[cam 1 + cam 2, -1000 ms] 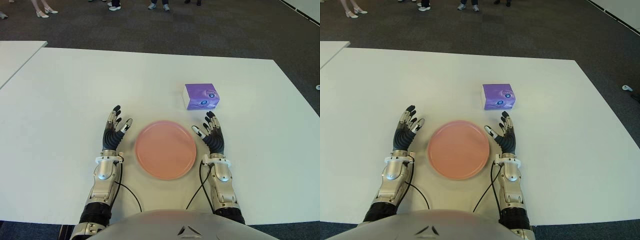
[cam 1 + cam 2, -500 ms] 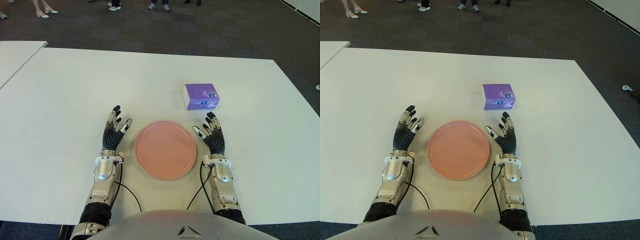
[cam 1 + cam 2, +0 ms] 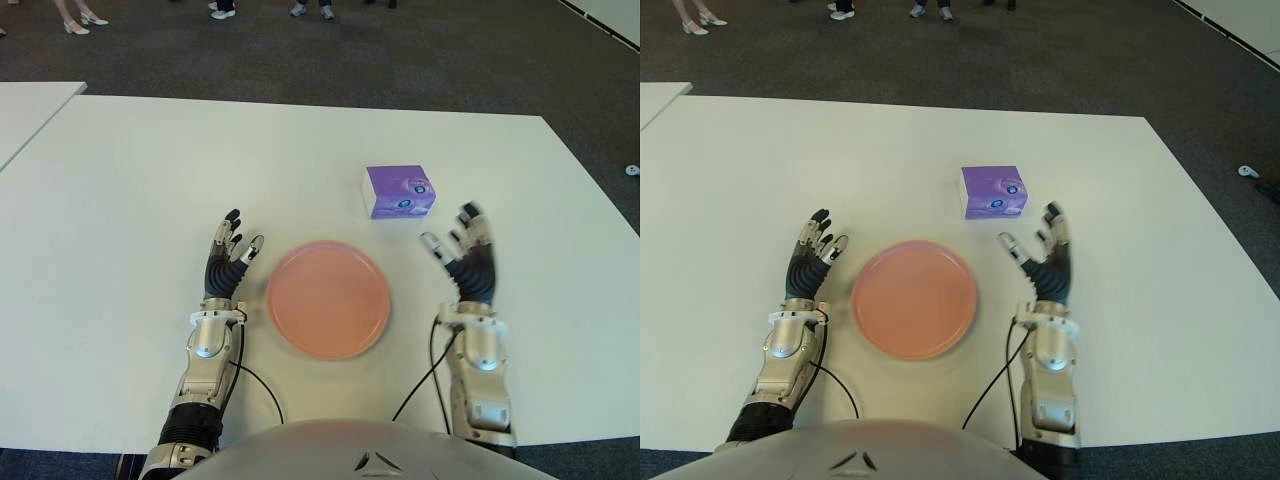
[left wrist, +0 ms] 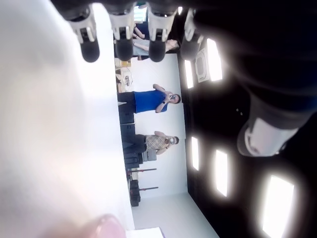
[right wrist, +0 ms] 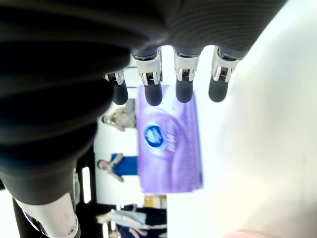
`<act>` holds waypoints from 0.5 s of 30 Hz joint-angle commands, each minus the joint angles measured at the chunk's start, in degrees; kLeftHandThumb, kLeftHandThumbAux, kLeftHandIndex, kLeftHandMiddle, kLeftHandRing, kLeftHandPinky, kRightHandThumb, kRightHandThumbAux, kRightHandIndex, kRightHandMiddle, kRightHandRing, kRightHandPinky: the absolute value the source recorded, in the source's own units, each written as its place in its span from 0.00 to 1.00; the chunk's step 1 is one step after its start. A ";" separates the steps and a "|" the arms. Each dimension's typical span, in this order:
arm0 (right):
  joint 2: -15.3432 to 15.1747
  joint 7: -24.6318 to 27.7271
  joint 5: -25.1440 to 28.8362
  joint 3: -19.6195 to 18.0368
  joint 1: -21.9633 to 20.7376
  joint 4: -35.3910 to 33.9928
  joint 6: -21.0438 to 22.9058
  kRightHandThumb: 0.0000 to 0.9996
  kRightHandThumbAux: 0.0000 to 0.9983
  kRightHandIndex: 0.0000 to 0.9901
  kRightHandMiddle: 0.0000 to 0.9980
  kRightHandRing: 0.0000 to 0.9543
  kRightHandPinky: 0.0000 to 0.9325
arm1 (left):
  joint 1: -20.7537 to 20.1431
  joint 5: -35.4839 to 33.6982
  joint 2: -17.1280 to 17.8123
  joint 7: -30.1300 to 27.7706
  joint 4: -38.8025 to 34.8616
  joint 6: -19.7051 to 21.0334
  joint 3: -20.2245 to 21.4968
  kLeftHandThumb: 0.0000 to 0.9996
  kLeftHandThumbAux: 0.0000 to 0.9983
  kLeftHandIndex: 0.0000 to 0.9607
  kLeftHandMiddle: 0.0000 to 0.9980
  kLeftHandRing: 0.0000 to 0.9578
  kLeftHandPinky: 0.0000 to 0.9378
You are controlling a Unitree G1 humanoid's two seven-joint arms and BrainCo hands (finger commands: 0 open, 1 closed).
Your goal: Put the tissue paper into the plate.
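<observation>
A purple tissue pack (image 3: 399, 191) lies on the white table (image 3: 140, 170), beyond and to the right of a round pink plate (image 3: 328, 311). My right hand (image 3: 466, 256) is raised to the right of the plate, nearer me than the pack, fingers spread and holding nothing. Its wrist view shows the tissue pack (image 5: 168, 139) just past the outstretched fingertips (image 5: 184, 91). My left hand (image 3: 228, 257) shows open to the left of the plate, fingers extended.
A second white table (image 3: 25, 110) stands at the far left. Dark carpet lies beyond the table's far edge, where the feet of several people (image 3: 225, 10) stand. At least three people (image 4: 148, 99) show in the left wrist view.
My right hand has lifted and moved rightward and forward, away from the plate's edge and farther from the tissue pack. The left hand, plate and pack have not moved.
</observation>
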 commanded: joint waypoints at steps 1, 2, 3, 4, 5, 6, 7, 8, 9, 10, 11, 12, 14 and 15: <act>-3.89 -1.48 -1.80 -3.13 -8.18 2.67 -2.97 0.31 0.68 0.00 0.01 0.01 0.02 | 0.91 0.28 -0.40 0.13 2.12 1.35 -0.32 0.00 0.55 0.00 0.00 0.00 0.00; -5.00 -1.64 -2.26 -3.47 -11.35 3.25 -2.28 0.32 0.67 0.00 0.00 0.01 0.01 | 0.80 0.24 -0.42 0.14 2.35 1.21 -0.33 0.00 0.55 0.00 0.00 0.00 0.00; -5.71 -1.72 -2.55 -3.66 -13.51 3.66 -1.79 0.34 0.65 0.00 0.00 0.00 0.01 | 0.73 0.22 -0.44 0.16 2.51 1.10 -0.33 0.00 0.55 0.00 0.00 0.00 0.00; -6.79 -1.74 -3.11 -3.70 -16.47 4.37 -1.50 0.35 0.65 0.00 0.00 0.00 0.01 | 0.64 0.28 -0.41 0.24 2.84 0.83 -0.34 0.00 0.55 0.00 0.00 0.00 0.00; -7.57 -1.76 -3.49 -3.74 -18.49 4.96 -1.39 0.38 0.63 0.00 0.00 0.00 0.00 | 0.56 0.35 -0.41 0.31 3.08 0.64 -0.34 0.00 0.55 0.00 0.00 0.00 0.00; -8.53 -1.93 -4.21 -3.80 -20.28 6.18 -2.06 0.39 0.62 0.00 0.00 0.00 0.00 | 0.50 0.44 -0.35 0.34 3.30 0.43 -0.36 0.00 0.54 0.00 0.00 0.00 0.00; -9.17 -2.08 -4.71 -3.85 -21.44 7.10 -2.58 0.42 0.61 0.00 0.00 0.00 0.00 | 0.45 0.50 -0.31 0.35 3.47 0.28 -0.36 0.00 0.54 0.00 0.00 0.00 0.00; -9.93 -2.30 -5.52 -3.75 -22.62 8.11 -3.31 0.44 0.60 0.00 0.00 0.00 0.00 | 0.36 0.54 -0.25 0.34 3.69 0.09 -0.36 0.00 0.54 0.00 0.00 0.00 0.00; -10.45 -2.48 -6.08 -3.65 -23.43 8.82 -3.82 0.46 0.59 0.00 0.00 0.00 0.00 | 0.29 0.56 -0.20 0.33 3.87 -0.06 -0.35 0.00 0.54 0.00 0.00 0.00 0.00; -11.20 -2.36 -6.81 -3.32 -24.76 9.19 -4.03 0.47 0.59 0.00 0.00 0.00 0.00 | 0.18 0.56 -0.19 0.37 4.18 -0.28 -0.32 0.00 0.54 0.00 0.00 0.00 0.00; -11.72 -2.29 -7.30 -3.08 -25.69 9.47 -4.19 0.48 0.58 0.00 0.00 0.00 0.00 | 0.09 0.56 -0.18 0.39 4.43 -0.44 -0.28 0.00 0.54 0.00 0.00 0.00 0.00; -12.62 -1.59 -7.66 -2.71 -27.53 9.51 -3.53 0.48 0.58 0.00 0.00 0.00 0.00 | -0.04 0.58 -0.21 0.52 4.73 -0.63 -0.19 0.00 0.54 0.00 0.00 0.00 0.00; -14.80 0.50 -8.44 -1.91 -31.97 9.70 -1.12 0.50 0.57 0.00 0.00 0.00 0.00 | -0.24 0.71 -0.24 0.88 5.25 -0.94 0.00 0.00 0.54 0.00 0.00 0.00 0.00; -16.13 1.58 -9.21 -1.54 -33.92 10.12 -0.04 0.50 0.57 0.00 0.00 0.00 0.00 | -0.32 0.78 -0.23 1.05 5.46 -1.07 0.08 0.00 0.54 0.00 0.00 0.00 0.00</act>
